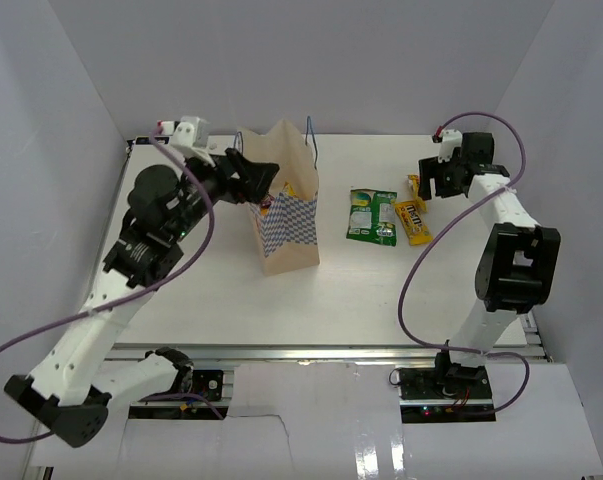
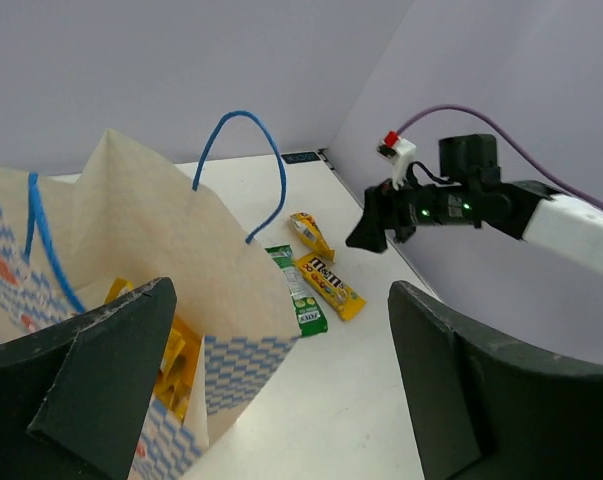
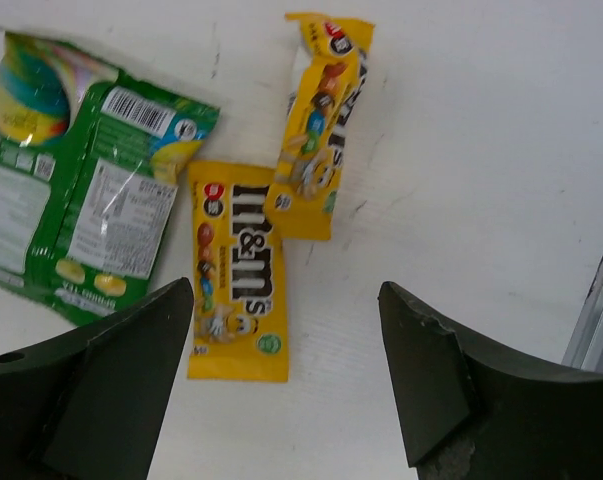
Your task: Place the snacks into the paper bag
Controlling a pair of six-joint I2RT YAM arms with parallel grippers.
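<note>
Left gripper point(image 1: 257, 180) sits at the paper bag's point(image 1: 287, 210) open mouth, jaws spread wide, nothing between them. Its own wrist camera confirms it: left gripper point(image 2: 281, 290) gapes, with the bag's point(image 2: 161, 230) near top edge rising between the two dark fingers point(image 2: 111, 370). That view also looks down inside, which the overhead cannot: yellow-orange packets point(image 2: 171, 365) lie at the bottom, and a blue cord handle point(image 2: 243, 150) arches over the far rim.

Over to the right gripper point(image 1: 437, 186), also wide open and empty, hanging over the snacks on the table. From its wrist, right gripper point(image 3: 286, 290) frames a yellow M&M's packet point(image 3: 239, 270) lying flat, and a second yellow packet point(image 3: 321, 130) at 1 o'clock of it, crumpled, its lower end overlapping the first. The green-white pouch point(image 3: 81, 200) lies at 9 o'clock, just beside them.

Overhead, the bag stands upright, the checker pattern on its lower half. The pouch point(image 1: 371, 215) lies at 3 o'clock of it, apart, then the M&M's packet point(image 1: 413, 220), with the other yellow packet point(image 1: 417, 186) partly hidden under the gripper.

The white table point(image 1: 361, 300) is scuffed with small dark marks in the right wrist view. Plain pale walls point(image 1: 311, 60) enclose the far side and both flanks.
</note>
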